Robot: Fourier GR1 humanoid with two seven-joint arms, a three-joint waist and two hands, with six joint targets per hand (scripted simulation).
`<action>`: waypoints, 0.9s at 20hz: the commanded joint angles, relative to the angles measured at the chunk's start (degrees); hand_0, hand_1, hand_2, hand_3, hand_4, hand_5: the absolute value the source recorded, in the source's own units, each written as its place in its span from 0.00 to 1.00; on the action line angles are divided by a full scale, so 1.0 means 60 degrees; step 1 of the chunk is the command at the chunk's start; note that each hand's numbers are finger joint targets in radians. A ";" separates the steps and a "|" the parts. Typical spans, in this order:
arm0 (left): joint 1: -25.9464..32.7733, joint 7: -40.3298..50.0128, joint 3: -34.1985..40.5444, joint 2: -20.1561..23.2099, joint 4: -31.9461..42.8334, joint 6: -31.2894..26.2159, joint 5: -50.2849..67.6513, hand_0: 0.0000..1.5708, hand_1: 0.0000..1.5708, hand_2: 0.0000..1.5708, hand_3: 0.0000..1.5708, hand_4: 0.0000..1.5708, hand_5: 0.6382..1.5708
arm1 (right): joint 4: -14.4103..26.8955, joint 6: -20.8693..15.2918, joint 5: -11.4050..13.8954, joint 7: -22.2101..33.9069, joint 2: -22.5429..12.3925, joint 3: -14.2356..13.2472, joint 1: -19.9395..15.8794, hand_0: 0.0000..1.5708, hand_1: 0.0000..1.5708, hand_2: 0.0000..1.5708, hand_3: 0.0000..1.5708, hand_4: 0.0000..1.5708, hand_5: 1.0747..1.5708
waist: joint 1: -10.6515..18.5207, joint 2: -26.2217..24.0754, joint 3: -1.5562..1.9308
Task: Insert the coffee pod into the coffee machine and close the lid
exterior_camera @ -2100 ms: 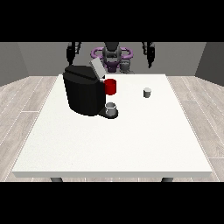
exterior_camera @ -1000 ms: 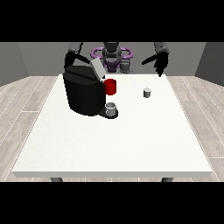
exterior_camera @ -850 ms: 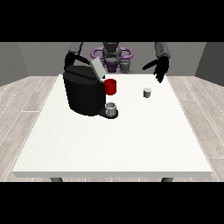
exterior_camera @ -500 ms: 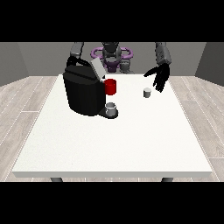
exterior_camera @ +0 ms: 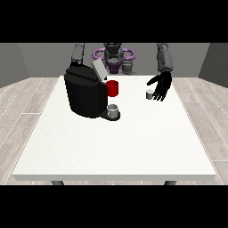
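In the upper right of the front view, the hand at the view's right [exterior_camera: 161,85] hangs over the white table [exterior_camera: 116,142] with its fingers spread and pointing down, holding nothing. The coffee pod [exterior_camera: 149,94] stands upright on the table just to the left of that hand, beside its fingertips; I cannot tell whether they touch it. This is the relation the next move turns on, I judge: the pod lies toward the frame's centre from the hand, its short axis vertical, so the hand needs only a small move inward to grasp it. The other arm shows at upper left behind the coffee machine [exterior_camera: 85,91], and its hand is hidden there, so the hand at the right is plainly the better placed.

The pod is a small, pale grey cylinder. The machine, in the frame's centre left, is a bulky, matte black block with rounded edges; its grey lid [exterior_camera: 99,70] stands tilted open on top. A red part [exterior_camera: 112,88] juts from its side, and a grey cup [exterior_camera: 113,110] sits at its base.
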 commanded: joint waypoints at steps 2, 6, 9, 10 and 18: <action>-0.0266 -0.0283 -0.0254 -0.0420 0.0710 0.1509 -0.1077 0.60 0.60 0.61 0.44 0.05 1.00 | 0.0125 -0.0204 0.0417 0.0097 0.0264 0.0436 0.0176 0.00 0.00 0.00 0.00 0.00 1.00 | -0.0137 -0.0045 0.0000; -0.0296 -0.0724 -0.0766 -0.0576 0.0775 0.1962 -0.1828 0.68 0.68 0.72 0.59 0.30 1.00 | 0.0709 0.0301 -0.0130 -0.0340 -0.0121 -0.0175 -0.0200 0.00 0.00 0.00 0.00 0.00 1.00 | -0.0009 0.0094 0.0003; -0.0561 -0.0240 -0.1130 -0.0536 0.1034 0.1792 -0.2452 0.59 0.59 0.65 0.54 0.26 1.00 | 0.0950 0.0160 -0.0194 -0.0225 -0.0017 -0.0204 -0.0582 0.00 0.00 0.00 0.00 0.00 1.00 | 0.0094 -0.0047 0.0005; -0.0529 -0.0581 -0.0972 -0.0198 0.1610 0.1694 -0.2482 0.52 0.52 0.61 0.51 0.23 1.00 | 0.0362 0.0090 0.0060 0.0249 0.0167 0.0265 -0.0263 0.00 0.00 0.00 0.00 0.00 1.00 | -0.0181 -0.0251 0.0000; -0.0928 0.0192 -0.1617 -0.0528 0.2147 0.1452 -0.3693 0.50 0.50 0.61 0.54 0.25 1.00 | 0.1361 -0.0048 -0.0142 -0.0338 0.0181 -0.0204 -0.0314 0.00 0.00 0.00 0.00 0.00 1.00 | -0.0055 -0.0405 0.0004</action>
